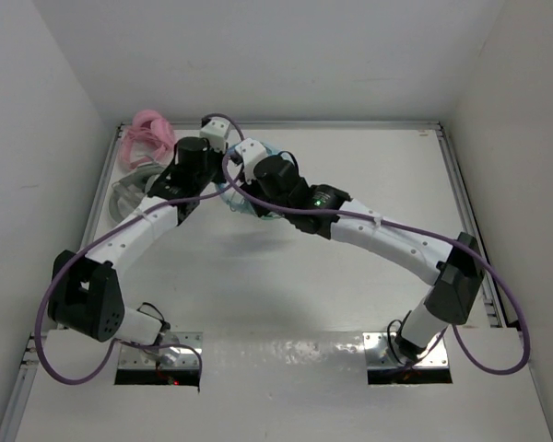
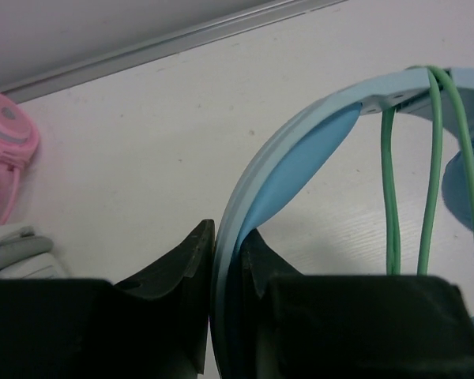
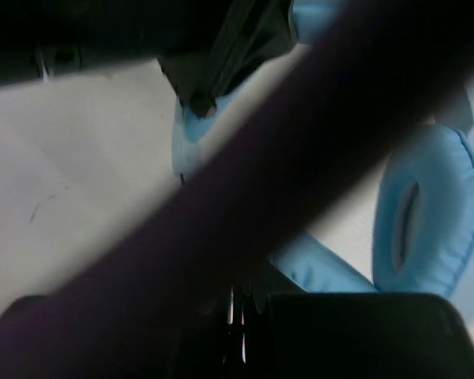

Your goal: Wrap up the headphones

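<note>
The light blue headphones (image 1: 232, 196) are held up above the back middle of the table, mostly hidden under both wrists. My left gripper (image 2: 225, 237) is shut on the blue headband (image 2: 300, 150), which arcs up to the right. Several strands of the pale green cable (image 2: 434, 181) hang over the headband near an ear cup (image 2: 470, 185). My right gripper (image 3: 253, 304) sits beside the other padded ear cup (image 3: 426, 213). Its jaws are pressed almost together on something thin, apparently the cable. A blurred dark arm cable crosses that view and hides most of it.
Pink headphones (image 1: 148, 134) lie at the back left corner, also in the left wrist view (image 2: 4, 150). Grey-white headphones (image 1: 134, 189) lie just in front of them. The table's raised back rail (image 2: 182, 39) runs close behind the headband.
</note>
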Tool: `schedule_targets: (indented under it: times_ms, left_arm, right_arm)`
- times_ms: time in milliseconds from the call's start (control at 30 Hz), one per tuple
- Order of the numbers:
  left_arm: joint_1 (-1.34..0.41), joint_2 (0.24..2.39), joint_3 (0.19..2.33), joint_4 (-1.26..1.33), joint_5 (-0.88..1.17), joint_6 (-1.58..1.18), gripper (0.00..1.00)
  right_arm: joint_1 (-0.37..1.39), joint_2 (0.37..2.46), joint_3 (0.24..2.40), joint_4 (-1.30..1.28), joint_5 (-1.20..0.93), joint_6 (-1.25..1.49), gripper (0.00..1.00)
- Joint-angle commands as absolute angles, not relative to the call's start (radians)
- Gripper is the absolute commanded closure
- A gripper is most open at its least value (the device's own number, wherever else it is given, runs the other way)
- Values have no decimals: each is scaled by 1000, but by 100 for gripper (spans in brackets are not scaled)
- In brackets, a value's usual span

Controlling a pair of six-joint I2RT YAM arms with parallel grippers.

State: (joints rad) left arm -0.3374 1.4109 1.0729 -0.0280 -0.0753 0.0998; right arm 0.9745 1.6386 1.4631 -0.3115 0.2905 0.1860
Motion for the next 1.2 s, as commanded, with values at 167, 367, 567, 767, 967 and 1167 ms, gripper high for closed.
schedule_targets:
  times_ms: [167,367,567,767,967,1167]
  left_arm:
    - [-405,1387,1003,46,84,120,100]
    - [-417,1422,1006,-38,147,71,100]
    - [-436,1474,1023,-101,184,28,100]
    - [-437,1509,999,-123,192,-43,100]
    - [-437,1519,948,-123,196,-121,100]
    - [-439,1563,940,-129,238,-156,100]
  right_arm:
    - [882,1586,1401,-135,259,302,100]
    - [854,1606,1345,-103,313,360,100]
    - [824,1654,1319,-75,346,439,100]
    - [822,1762,1351,-127,463,537,100]
    - [808,1832,1297,-152,535,656,100]
    - [804,1868,1262,-86,474,727,100]
